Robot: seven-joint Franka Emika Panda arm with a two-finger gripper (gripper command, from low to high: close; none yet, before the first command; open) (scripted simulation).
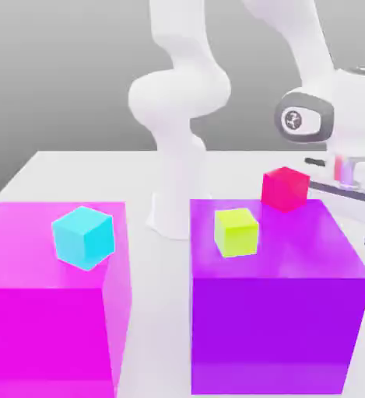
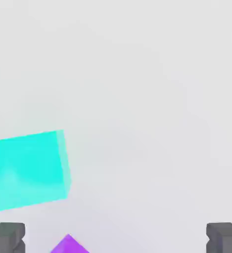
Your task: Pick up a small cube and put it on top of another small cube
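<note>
White tabletop (image 1: 76, 175) is lying under a plain grey backdrop, and the white arm (image 1: 177, 93) is rising from the far middle of it.

The gripper (image 2: 115, 239) is standing wide open in the hand view, its two dark grey fingertips (image 2: 6, 237) set well apart with nothing between them, so it is holding nothing. In that view a cyan cube (image 2: 28, 170) is showing against pale ground, tilted a little and clear of both fingertips, and a purple corner (image 2: 68, 244) is poking in between the fingertips, closer to one of them.

In the exterior view the hand is hanging at the exterior view's right edge, at about the height of the purple block's top. Three small cubes are showing, one of each colour. The red cube (image 1: 285, 189) is sitting nearest the hand, just beside it on the exterior view's left, on the far corner of the purple block (image 1: 279, 326). The yellow-green cube (image 1: 236, 232) is resting on the same block, nearer the camera and further from the hand, apart from the red one. The cyan cube is sitting turned at an angle on the magenta block (image 1: 45, 326), well apart from the hand, on the exterior view's left.

Two large blocks are standing side by side with a strip of tabletop between them: the purple one is carrying two cubes, the magenta one is carrying one.
</note>
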